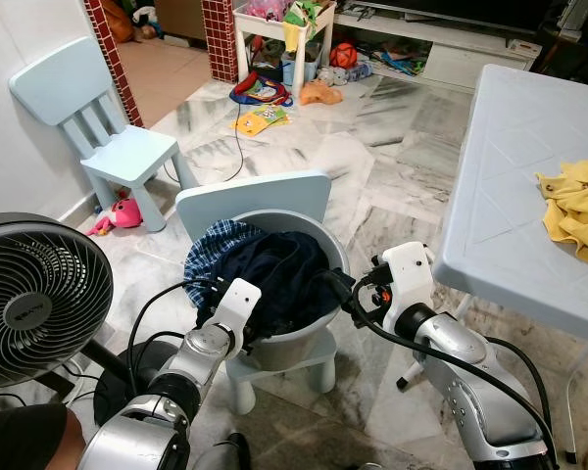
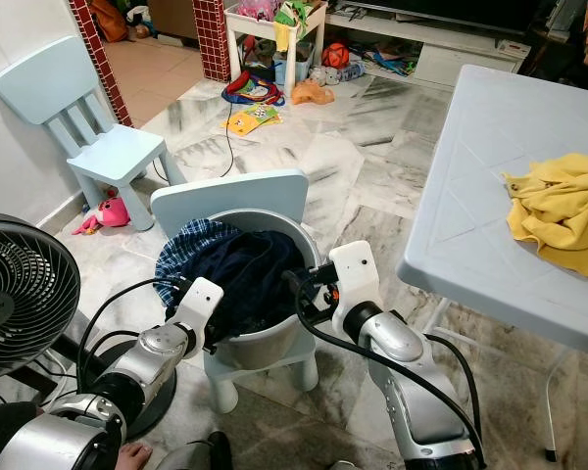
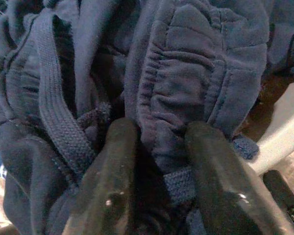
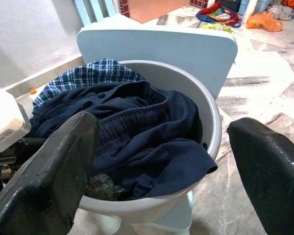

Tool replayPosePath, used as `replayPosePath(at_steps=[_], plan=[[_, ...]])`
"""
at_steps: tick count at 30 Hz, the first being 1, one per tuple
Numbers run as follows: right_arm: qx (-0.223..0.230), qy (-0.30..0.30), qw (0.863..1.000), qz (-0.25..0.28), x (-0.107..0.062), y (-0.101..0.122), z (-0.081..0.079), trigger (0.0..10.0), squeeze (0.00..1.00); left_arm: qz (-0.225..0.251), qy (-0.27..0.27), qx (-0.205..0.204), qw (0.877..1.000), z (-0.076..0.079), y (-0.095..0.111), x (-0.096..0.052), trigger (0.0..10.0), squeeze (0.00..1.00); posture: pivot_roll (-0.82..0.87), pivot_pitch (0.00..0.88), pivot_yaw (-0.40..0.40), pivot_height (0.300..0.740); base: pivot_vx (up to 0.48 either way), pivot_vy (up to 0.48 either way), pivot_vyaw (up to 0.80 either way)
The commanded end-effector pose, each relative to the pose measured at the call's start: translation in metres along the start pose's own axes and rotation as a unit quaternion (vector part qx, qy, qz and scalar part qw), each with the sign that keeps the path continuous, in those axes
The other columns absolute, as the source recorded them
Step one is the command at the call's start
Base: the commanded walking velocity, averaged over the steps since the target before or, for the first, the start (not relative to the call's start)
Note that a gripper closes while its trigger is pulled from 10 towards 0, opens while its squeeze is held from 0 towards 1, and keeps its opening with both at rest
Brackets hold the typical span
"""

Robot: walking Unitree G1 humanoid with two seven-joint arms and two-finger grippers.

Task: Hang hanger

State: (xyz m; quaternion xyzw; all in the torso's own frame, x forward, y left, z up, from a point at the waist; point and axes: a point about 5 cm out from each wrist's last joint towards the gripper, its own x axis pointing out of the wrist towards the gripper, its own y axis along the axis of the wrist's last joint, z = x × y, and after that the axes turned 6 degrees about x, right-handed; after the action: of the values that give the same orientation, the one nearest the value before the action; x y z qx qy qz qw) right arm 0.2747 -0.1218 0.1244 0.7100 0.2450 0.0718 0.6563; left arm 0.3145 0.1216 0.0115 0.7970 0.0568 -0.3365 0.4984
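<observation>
**Navy clothes heaped in the grey basin**

Dark navy fabric fills the grey basin (image 1: 314, 323), which sits on a small pale blue chair (image 1: 265, 201). A blue checked garment (image 1: 214, 247) lies at the basin's rim on the robot's left, partly under the navy clothes (image 1: 279, 279). No hanger can be made out among them.

The left gripper (image 3: 157, 147) is pushed into the basin from its left rim; its two black fingers (image 3: 115, 171) stand slightly apart over a thick ribbed fold of navy cloth. The right gripper (image 4: 157, 147) hovers just outside the basin's right rim, fingers spread wide and empty.

Beyond the basin's right side stands a pale table (image 1: 510, 166) bearing a yellow cloth (image 1: 578, 206). A black fan (image 1: 34, 294) stands to the basin's left.
</observation>
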Motion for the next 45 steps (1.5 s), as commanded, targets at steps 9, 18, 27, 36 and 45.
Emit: replayPosePath(at_steps=[9,18,27,36,45], plan=[[0.0,0.0,1.0,0.0,0.001,0.001,0.0,10.0,0.0,0.031,0.044,0.0,0.999,-0.01,0.005,-0.002,0.0,0.0,-0.15,0.089,0.016,0.74,0.0,0.0,0.0],[-0.003,0.003,1.0,0.003,0.003,0.003,0.0,10.0,0.0,0.091,0.051,0.19,0.976,-0.015,0.02,-0.007,0.0,0.0,-0.15,0.081,0.012,0.74,0.0,0.0,0.0],[-0.001,0.005,1.0,0.004,0.005,0.003,-0.001,10.0,0.0,0.095,-0.013,0.254,0.962,0.0,0.002,-0.02,0.0,0.0,-0.14,0.075,0.014,0.74,0.0,0.0,0.0],[0.001,0.011,1.0,0.002,0.007,0.001,-0.003,10.0,0.0,0.057,-0.027,0.238,0.969,0.008,-0.014,-0.028,10.0,0.0,-0.12,0.072,0.007,0.74,0.0,0.0,0.0],[0.0,0.01,1.0,0.002,0.007,0.0,-0.001,10.0,0.0,0.056,-0.012,0.206,0.977,0.005,-0.007,-0.033,10.0,1.0,-0.13,0.072,0.011,0.74,0.0,0.0,0.0]])
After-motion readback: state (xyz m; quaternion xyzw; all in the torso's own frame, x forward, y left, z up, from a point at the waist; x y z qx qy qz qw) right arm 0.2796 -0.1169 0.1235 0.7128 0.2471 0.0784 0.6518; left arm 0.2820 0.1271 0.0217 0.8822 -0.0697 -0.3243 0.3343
